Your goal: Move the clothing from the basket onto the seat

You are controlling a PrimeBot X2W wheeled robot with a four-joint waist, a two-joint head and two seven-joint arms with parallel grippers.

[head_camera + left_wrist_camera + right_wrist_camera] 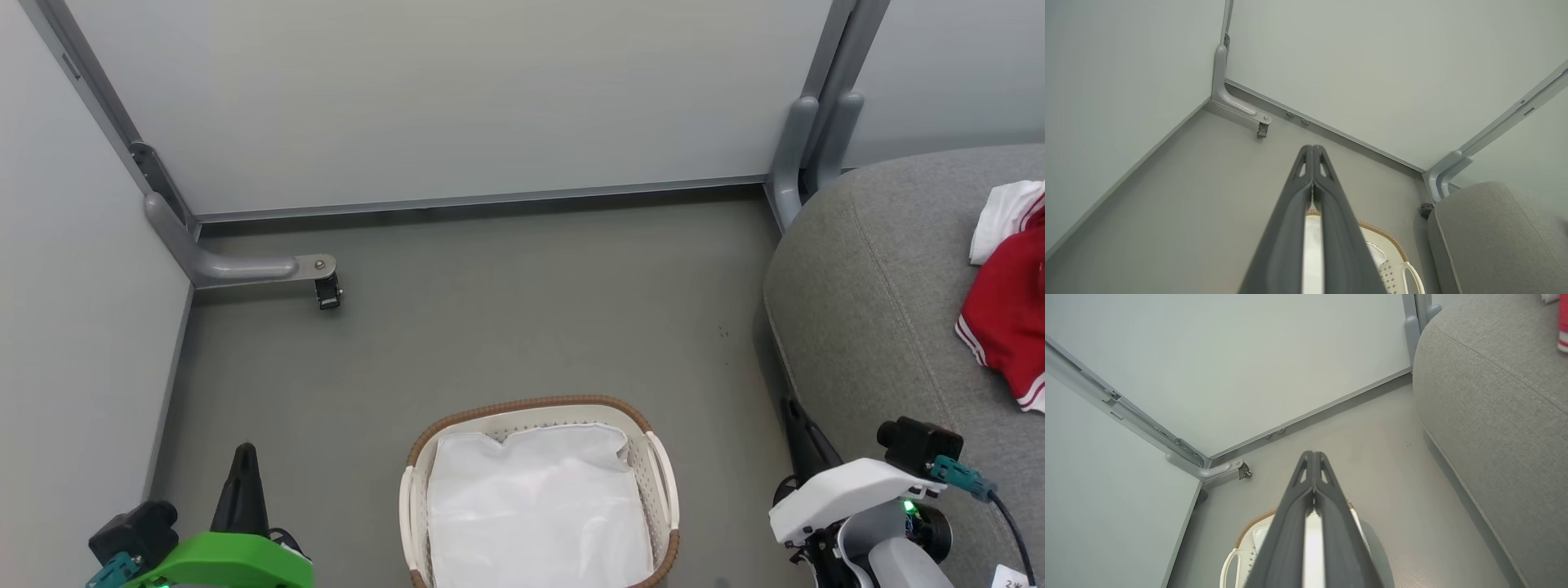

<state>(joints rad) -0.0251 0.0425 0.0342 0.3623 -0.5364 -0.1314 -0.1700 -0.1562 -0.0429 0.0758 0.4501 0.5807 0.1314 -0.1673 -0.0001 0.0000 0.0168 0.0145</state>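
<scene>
The white perforated basket (531,406) with its brown woven rim stands on the floor at the bottom centre, and its white cloth liner (539,506) lies bare inside. At the right, the grey seat (882,310) carries the clothing: a red garment with white stripes (1008,318) and a white one (1004,216). My left gripper (244,453) is shut and holds nothing, left of the basket. My right gripper (792,408) is also shut and holds nothing, between the basket and the seat. In the wrist views the left gripper (1312,148) and the right gripper (1312,454) point over the basket (1384,237) (1249,531).
Pale partition walls close off the back and left. A grey metal foot with a small caster (326,290) juts onto the floor at the back left. Another partition post (804,155) stands against the seat's far corner. Grey floor (506,310) stretches between basket and walls.
</scene>
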